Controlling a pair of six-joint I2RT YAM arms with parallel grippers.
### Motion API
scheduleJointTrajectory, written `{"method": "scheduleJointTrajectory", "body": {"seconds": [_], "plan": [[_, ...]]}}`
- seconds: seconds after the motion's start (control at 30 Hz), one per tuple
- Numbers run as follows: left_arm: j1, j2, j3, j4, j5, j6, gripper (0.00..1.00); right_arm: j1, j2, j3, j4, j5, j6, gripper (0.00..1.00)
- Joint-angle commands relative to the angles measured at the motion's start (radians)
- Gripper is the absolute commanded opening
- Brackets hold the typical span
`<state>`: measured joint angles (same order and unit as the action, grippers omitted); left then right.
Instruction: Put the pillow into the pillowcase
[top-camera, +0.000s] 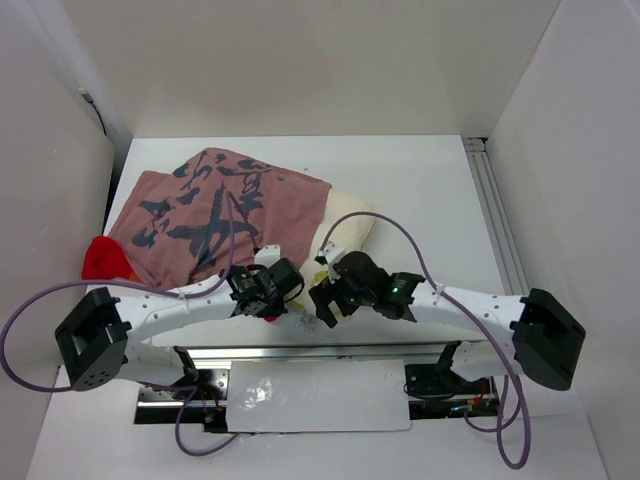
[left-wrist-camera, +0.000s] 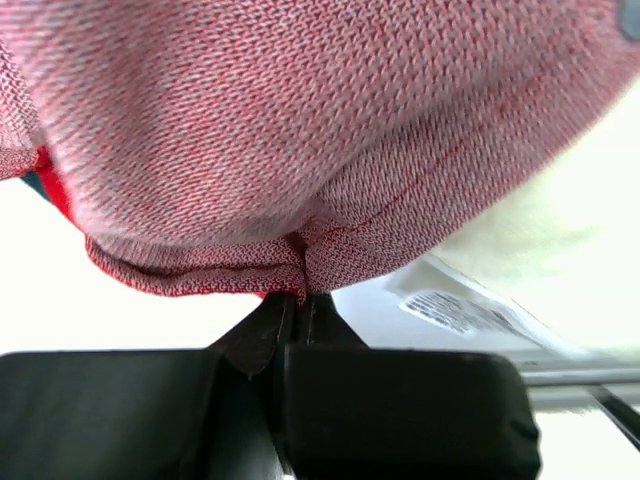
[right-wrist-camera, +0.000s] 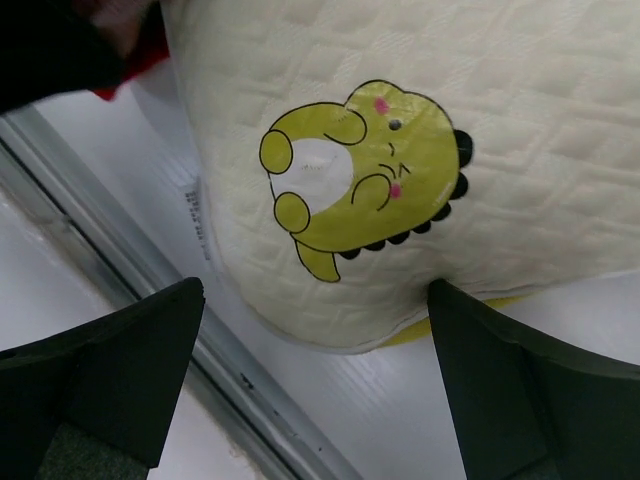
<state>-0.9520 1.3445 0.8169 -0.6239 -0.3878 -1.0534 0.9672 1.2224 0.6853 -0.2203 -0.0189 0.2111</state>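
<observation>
The pillowcase (top-camera: 215, 215) lies spread at the back left, faded pinkish-red with dark markings. The cream pillow (top-camera: 350, 225) sticks out from under its right edge. My left gripper (top-camera: 268, 290) is at the case's near edge. In the left wrist view it (left-wrist-camera: 298, 295) is shut on a fold of the pillowcase (left-wrist-camera: 300, 120) hem, with the pillow (left-wrist-camera: 560, 250) and its white tag (left-wrist-camera: 450, 305) to the right. My right gripper (right-wrist-camera: 316, 290) stands open around the pillow (right-wrist-camera: 500, 130) corner that bears the yellow emblem (right-wrist-camera: 360, 170). Its right finger (right-wrist-camera: 510, 380) touches the pillow's edge.
A metal rail (top-camera: 320, 352) runs along the table's near edge, just below both grippers, and shows in the right wrist view as the metal rail (right-wrist-camera: 150, 290). Another rail (top-camera: 500, 220) lines the right side. White walls enclose the table. A bright red fold (top-camera: 100, 258) sticks out at the case's left.
</observation>
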Motion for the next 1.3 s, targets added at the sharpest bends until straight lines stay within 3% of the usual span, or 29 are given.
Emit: {"method": "scheduleJointTrajectory", "body": {"seconds": [0.0, 0.07, 0.1, 0.13, 0.17, 0.2, 0.23, 0.33, 0.47, 0.57, 0.73, 0.9, 1.07, 1.17, 1.2, 1.23, 1.27], "plan": [[-0.01, -0.074, 0.014, -0.011, -0.026, -0.01, 0.0, 0.024, 0.077, -0.047, 0.117, -0.007, -0.077, 1.0], [-0.01, -0.112, 0.014, -0.011, -0.026, -0.01, 0.0, 0.024, 0.113, -0.097, 0.273, 0.054, -0.09, 0.96], [-0.019, -0.123, 0.014, -0.011, -0.026, -0.01, 0.0, 0.024, 0.159, -0.098, 0.313, 0.094, -0.081, 0.85], [-0.019, -0.136, 0.005, -0.011, -0.026, -0.01, 0.0, 0.024, 0.181, -0.098, 0.385, 0.147, -0.081, 0.69], [-0.019, -0.148, 0.005, -0.011, -0.017, -0.01, 0.0, 0.033, 0.199, -0.098, 0.416, 0.183, -0.081, 0.3], [-0.019, -0.175, 0.005, -0.011, -0.017, 0.001, 0.0, 0.033, 0.213, -0.089, 0.439, 0.224, -0.066, 0.11], [-0.03, -0.189, 0.016, -0.011, -0.008, 0.013, 0.0, 0.033, 0.213, -0.089, 0.469, 0.314, -0.03, 0.0], [-0.056, -0.24, 0.045, -0.002, 0.004, 0.065, 0.0, 0.044, 0.108, -0.089, 0.593, 0.315, -0.004, 0.0], [-0.126, -0.24, 0.239, -0.082, -0.034, 0.125, 0.0, 0.044, -0.085, -0.079, 0.812, 0.191, 0.062, 0.0], [-0.177, -0.24, 0.358, -0.082, 0.021, 0.205, 0.0, 0.044, -0.153, -0.093, 0.916, 0.191, 0.109, 0.0], [-0.199, -0.231, 0.475, -0.071, 0.122, 0.286, 0.0, 0.002, -0.101, -0.148, 1.176, 0.107, 0.22, 0.0], [-0.199, -0.211, 0.574, -0.027, 0.204, 0.352, 0.0, 0.002, 0.057, -0.107, 1.119, 0.066, 0.237, 0.0], [-0.217, -0.223, 0.574, 0.053, 0.326, 0.397, 0.0, -0.019, 0.137, -0.191, 1.058, 0.048, 0.209, 0.0], [-0.217, -0.211, 0.574, 0.052, 0.323, 0.397, 0.0, -0.028, 0.138, -0.211, 1.033, -0.044, 0.232, 0.22], [-0.217, -0.211, 0.574, 0.015, 0.296, 0.385, 0.0, -0.028, 0.12, -0.225, 1.009, -0.044, 0.232, 0.35], [-0.217, -0.196, 0.564, -0.008, 0.284, 0.376, 0.13, -0.028, 0.07, -0.239, 0.981, -0.053, 0.232, 0.6], [-0.217, -0.186, 0.564, -0.029, 0.271, 0.359, 0.24, -0.028, 0.034, -0.239, 0.879, -0.027, 0.232, 0.74]]}}
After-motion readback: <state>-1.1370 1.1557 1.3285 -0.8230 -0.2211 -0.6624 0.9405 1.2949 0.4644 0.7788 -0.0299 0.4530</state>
